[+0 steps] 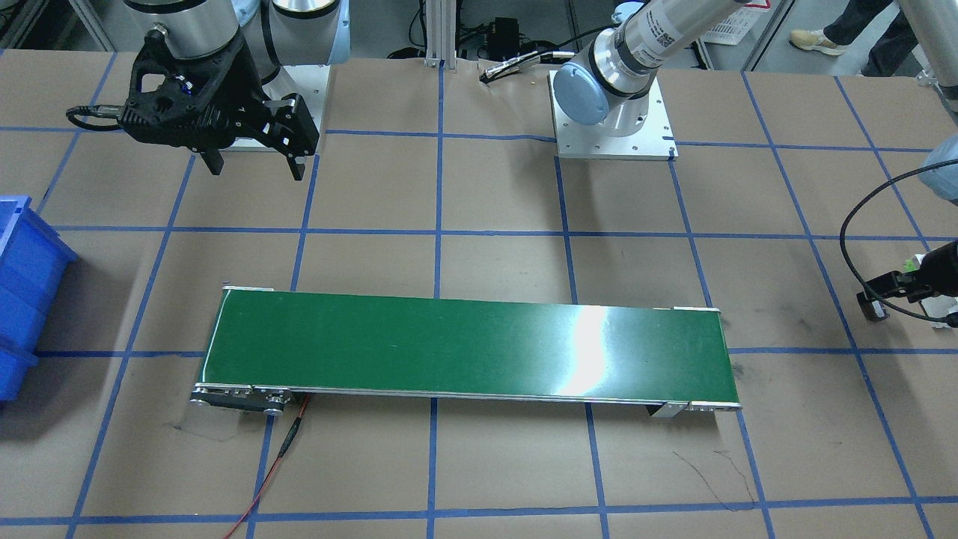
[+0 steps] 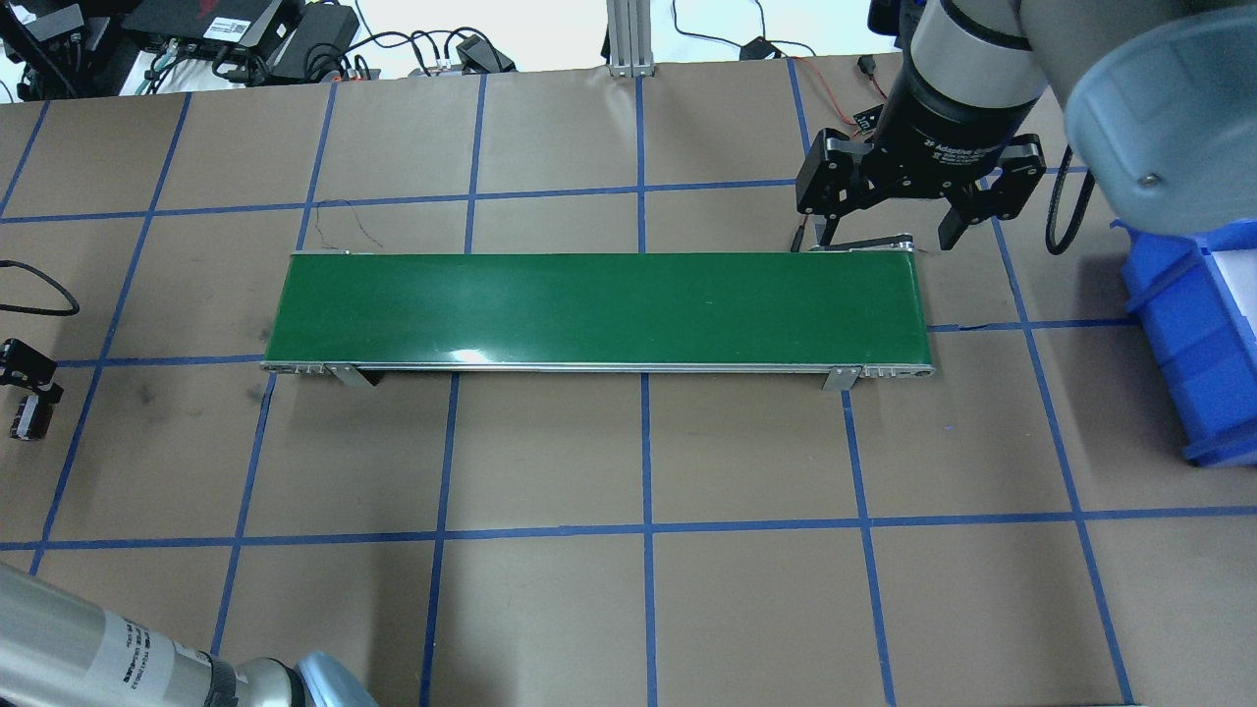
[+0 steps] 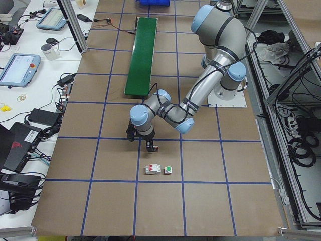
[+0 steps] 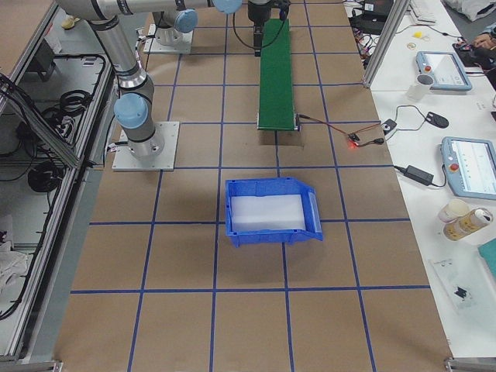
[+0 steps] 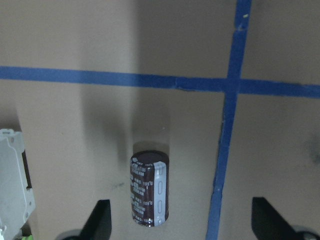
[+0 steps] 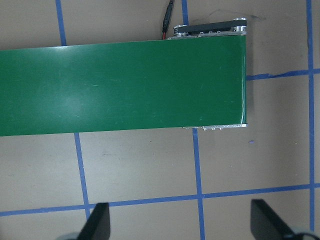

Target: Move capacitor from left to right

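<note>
On table (image 4: pixel 194 256), blue bin (image 4: pixel 311 215) holds white sheet (image 4: pixel 263 213) — left fingers (image 5: pixel 102 220) wide astride capacitor (image 5: pixel 149 189), right fingers (image 6: pixel 100 220) wide.

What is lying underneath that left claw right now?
A small dark capacitor lies on its side on the brown table paper, directly below the open left gripper. Nothing hides it. A white block shows at the view's edge, mostly cut off.
</note>
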Robot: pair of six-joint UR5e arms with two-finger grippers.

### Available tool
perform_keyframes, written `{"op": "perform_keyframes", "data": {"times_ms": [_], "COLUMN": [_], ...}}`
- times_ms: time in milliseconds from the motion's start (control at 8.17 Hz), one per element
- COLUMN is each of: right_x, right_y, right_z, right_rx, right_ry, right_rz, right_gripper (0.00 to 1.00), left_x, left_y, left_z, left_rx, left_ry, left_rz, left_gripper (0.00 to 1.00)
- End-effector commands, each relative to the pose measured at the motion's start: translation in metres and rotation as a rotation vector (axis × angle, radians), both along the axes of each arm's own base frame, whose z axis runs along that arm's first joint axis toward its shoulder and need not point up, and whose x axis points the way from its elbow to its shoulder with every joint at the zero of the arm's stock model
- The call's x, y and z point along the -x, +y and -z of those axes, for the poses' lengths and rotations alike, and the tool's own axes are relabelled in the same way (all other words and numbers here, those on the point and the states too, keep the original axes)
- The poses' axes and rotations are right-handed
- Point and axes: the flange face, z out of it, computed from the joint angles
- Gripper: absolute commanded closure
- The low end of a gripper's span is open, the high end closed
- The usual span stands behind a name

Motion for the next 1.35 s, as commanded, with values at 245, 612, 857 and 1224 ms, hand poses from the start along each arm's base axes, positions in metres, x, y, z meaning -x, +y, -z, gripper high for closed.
{"op": "perform_keyframes", "data": {"times_ms": [245, 612, 857, 1224], "right_x": [0.000, 0.000, 0.000, -0.001], "right_y": [0.002, 0.001, 0.002, 0.004], "right_z": [0.000, -0.001, -0.003, -0.006], "right_rx": [-0.008, 0.003, 0.009, 0.017], "right_ry": [0.001, 0.000, 0.000, -0.002], "right_rz": [-0.001, 0.000, -0.001, -0.003], "right_gripper": [0.00, 0.00, 0.00, 0.00], "left_x": [-0.009, -0.009, -0.010, -0.013], "left_y": [-0.006, -0.006, -0.005, 0.003], "left_z": [0.034, 0.035, 0.032, 0.017], "left_rx": [0.002, -0.002, -0.005, -0.069], "left_ry": [-0.036, -0.037, -0.047, -0.083], "left_rz": [-0.107, -0.103, -0.103, -0.012], "left_gripper": [0.01, 0.08, 0.84, 1.00]}}
